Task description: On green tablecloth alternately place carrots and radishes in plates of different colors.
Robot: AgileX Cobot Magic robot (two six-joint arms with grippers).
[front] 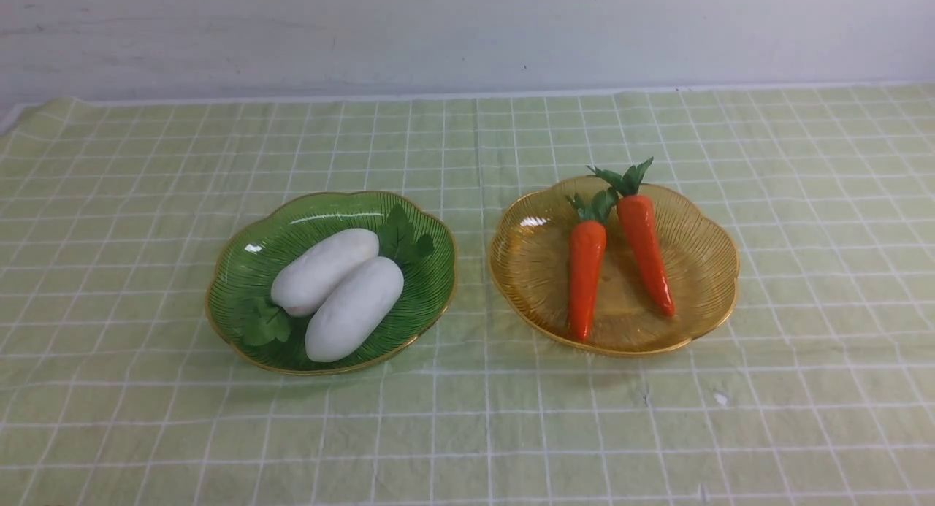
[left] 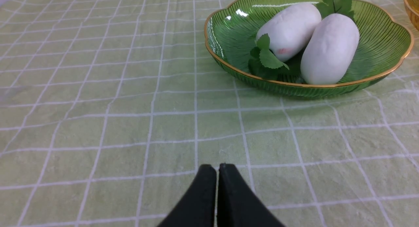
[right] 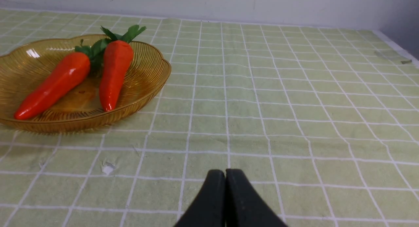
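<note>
Radishes (front: 337, 284) sitting in green plate (front: 241, 261), 9 o'clock; carrots (front: 617, 261) in amber plate (front: 701, 261), 3 o'clock. Sorting looking finished. Left gripper (left: 217, 168), right gripper (right: 225, 173) pressing together, holding nothing.

Green tablecloth (front: 467, 418): pale yellow-green, white grid of squares throughout.
Green plate (front: 241, 272), left of centre in the front view: translucent green, fine dark ribbing, gold edge.
Radishes (front: 354, 309) (front: 323, 270): two, matte white; dark green leaves; one shows a faint pink blotch.
Amber plate (front: 701, 258), right of centre: translucent amber-yellow, ribbed, gold edge.
Carrots (front: 586, 276) (front: 646, 239): two, glossy orange-red, dark green tops.
Wall (front: 467, 31), upper frame: grey-white.
Left gripper (left: 217, 168), right gripper (right: 225, 172): black.
</note>
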